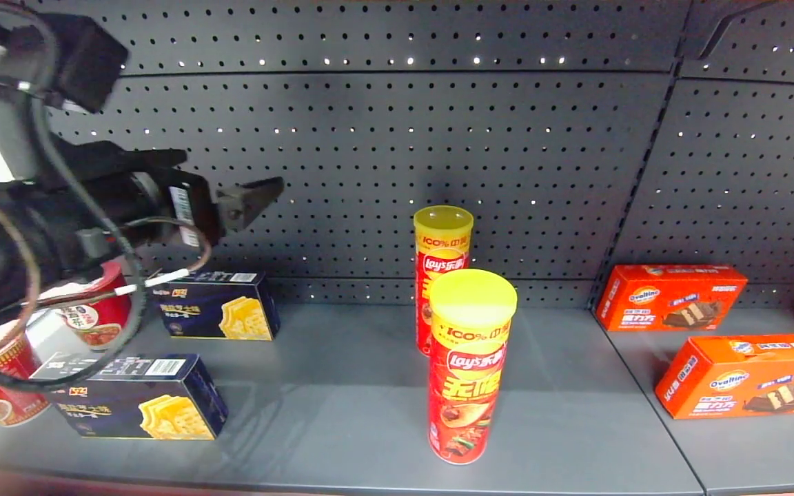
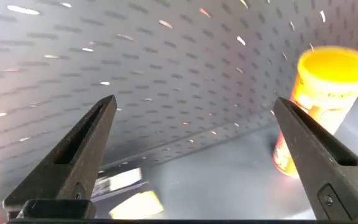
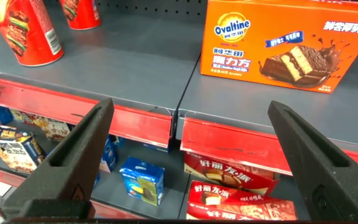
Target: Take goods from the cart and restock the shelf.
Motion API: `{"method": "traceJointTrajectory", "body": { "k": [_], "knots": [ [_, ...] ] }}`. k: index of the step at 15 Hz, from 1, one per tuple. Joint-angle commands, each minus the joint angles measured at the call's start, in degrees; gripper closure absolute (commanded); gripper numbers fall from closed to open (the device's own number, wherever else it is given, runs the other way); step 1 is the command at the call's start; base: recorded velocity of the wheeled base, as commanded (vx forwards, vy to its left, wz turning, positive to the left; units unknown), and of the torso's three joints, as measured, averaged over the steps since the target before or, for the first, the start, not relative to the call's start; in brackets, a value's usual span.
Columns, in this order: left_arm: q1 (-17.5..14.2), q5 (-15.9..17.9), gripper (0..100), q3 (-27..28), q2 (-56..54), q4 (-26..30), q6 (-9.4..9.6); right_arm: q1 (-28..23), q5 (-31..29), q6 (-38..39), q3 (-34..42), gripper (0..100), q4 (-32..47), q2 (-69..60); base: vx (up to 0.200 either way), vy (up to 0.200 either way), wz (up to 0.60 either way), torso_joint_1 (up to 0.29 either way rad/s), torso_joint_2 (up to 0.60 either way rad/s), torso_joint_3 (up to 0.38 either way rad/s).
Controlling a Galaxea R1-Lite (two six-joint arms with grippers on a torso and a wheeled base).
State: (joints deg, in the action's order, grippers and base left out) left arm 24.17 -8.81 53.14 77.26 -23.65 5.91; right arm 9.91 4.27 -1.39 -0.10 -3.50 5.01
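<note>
**Restocked shelf with both arms clear of the goods.** The grey shelf carried two red chip cans with yellow lids, both upright near its middle. The front can stood close to the front edge. The rear can stood behind it, nearer the perforated back panel; whether the two touched could not be told.

Toward the left end lay two dark blue cracker boxes, one by the back panel and one by the front edge. Red noodle cups stood at the far left end. On the adjoining shelf section to the right lay two orange boxes, one at the back and one toward the front.

The left gripper hung above the left part of the shelf, facing the back panel, with its jaws wide apart and nothing between them. The right gripper was out in front of the shelf's front edge, by the red price rail. Its jaws were likewise spread, with nothing between them. Under the rail, a lower shelf held a blue packet and red boxes.
</note>
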Motion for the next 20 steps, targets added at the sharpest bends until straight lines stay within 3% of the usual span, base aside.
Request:
{"method": "traceJointTrajectory", "body": {
  "k": [1, 3, 6, 7, 8, 11, 14, 15, 16, 17, 19, 20],
  "knots": [
    [-3.61, -1.65, 0, -5.41, -14.42, 0.1, -2.22, 0.02, -0.05, -0.02, 0.01, 0, -0.02, 0.09, 0.0, 0.0, 0.0, 0.0, 0.0, 0.0],
    [-5.01, -4.37, 0, -8.93, -19.52, 0.27, -2.92, 0.02, 0.13, -0.02, 0.01, 0, -0.02, 0.09, 0.0, 0.0, 0.0, 0.0, 0.0, 0.0],
    [-7.39, -8.32, 0, -21.85, -29.98, 0.1, -7.49, 0.02, 0.13, -0.28, 0.01, 0, -0.02, 0.09, 0.0, 0.0, 0.0, 0.0, 0.0, 0.0],
    [-9.94, -8.59, 0, -26.07, -33.05, 0.1, -9.78, 0.02, -0.05, -1.51, 0.01, 0, -0.02, 0.09, 0.0, 0.0, 0.0, 0.0, 0.0, 0.0],
    [-11.96, -8.76, 0, -29.67, -35.25, 0.1, -10.75, 0.02, -0.05, -2.21, 0.01, 0, -0.02, 0.09, 0.0, 0.0, 0.0, 0.0, 0.0, 0.0],
    [-17.41, -8.59, 0, -44.09, -46.15, 0.27, -11.1, 0.02, -0.4, -2.83, 0.01, 0, -0.02, 0.09, 0.0, 0.0, 0.0, 0.0, 0.0, 0.0],
    [-17.32, -8.59, 0, -53.14, -53.27, 0.89, -11.01, 0.02, -0.31, -2.83, 0.01, 0, -0.02, 0.09, 0.0, 0.0, 0.0, 0.0, 0.0, 0.0],
    [-17.32, -8.24, 0, -53.14, -56.35, 7.3, -11.8, 0.02, -0.22, -2.74, 0.01, 0, -0.02, 0.09, 0.0, 0.0, 0.0, 0.0, 0.0, 0.0],
    [-16.18, -7.45, 0, -53.14, -63.47, 18.29, -12.77, 0.02, -0.14, -2.48, 0.01, 0, -0.02, 0.09, 0.0, 0.0, 0.0, 0.0, 0.0, 0.0],
    [-14.86, -6.83, 0, -51.56, -70.94, 25.85, -13.12, 0.02, 0.04, -2.39, 0.01, 0, -0.02, 0.09, 0.0, 0.0, 0.0, 0.0, 0.0, 0.0],
    [-14.33, -6.39, 0, -51.12, -71.55, 25.93, -13.91, 0.02, 0.04, -2.39, 0.01, 0, -0.02, 0.09, 0.0, 0.0, 0.0, 0.0, 0.0, 0.0],
    [-14.15, -4.28, 0, -51.29, -71.46, 25.5, -13.82, 0.02, 0.22, -2.39, 0.01, 0, -0.02, 0.09, 0.0, 0.0, 0.0, 0.0, 0.0, 0.0]
  ]
}}
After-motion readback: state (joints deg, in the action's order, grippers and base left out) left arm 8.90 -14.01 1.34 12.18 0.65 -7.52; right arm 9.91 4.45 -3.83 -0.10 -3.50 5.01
